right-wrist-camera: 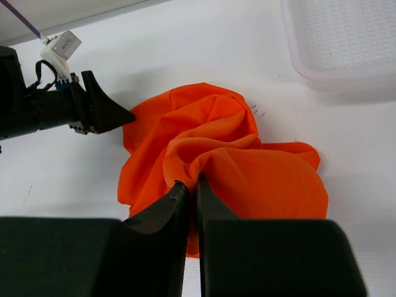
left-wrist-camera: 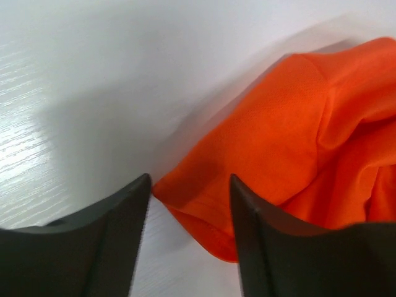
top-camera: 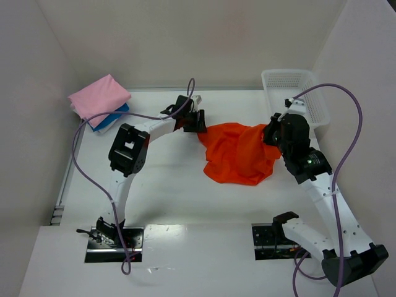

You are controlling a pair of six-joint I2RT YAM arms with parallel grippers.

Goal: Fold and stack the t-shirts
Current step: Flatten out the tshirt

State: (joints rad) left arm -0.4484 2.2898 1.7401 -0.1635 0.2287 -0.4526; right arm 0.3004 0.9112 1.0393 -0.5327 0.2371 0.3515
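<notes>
Pinching a raised fold of the orange t-shirt [right-wrist-camera: 247, 179] right at its tips, the right gripper [right-wrist-camera: 190, 184] is holding its jaws almost together, with cloth bunching up between them. Just ahead of those tips the rest of the shirt is lying in a crumpled heap on the table [top-camera: 161, 185]. On the far side of the heap, the left gripper [left-wrist-camera: 189, 179] is facing it. Its jaws are standing well apart and gripping nothing, and a corner of the shirt's hem is lying on the table between them.

Judging by this, the orange shirt is being spread out for folding, and no fold is made yet. The next move is probably calling for the left jaws to shut on that corner, low enough to catch the hem, so the two arms can draw the cloth apart and flatten it.

The left wrist view is showing the hem corner between the open jaws, which the overhead view is hiding behind the gripper body. The right wrist view is showing the pinch itself, and the basket [right-wrist-camera: 346, 68] ahead and to the right of its tips. Only the overhead view is taking in the pink t-shirt [top-camera: 99, 97], folded on top of the blue t-shirt [top-camera: 114, 117], well off to the left gripper's outer side.
</notes>
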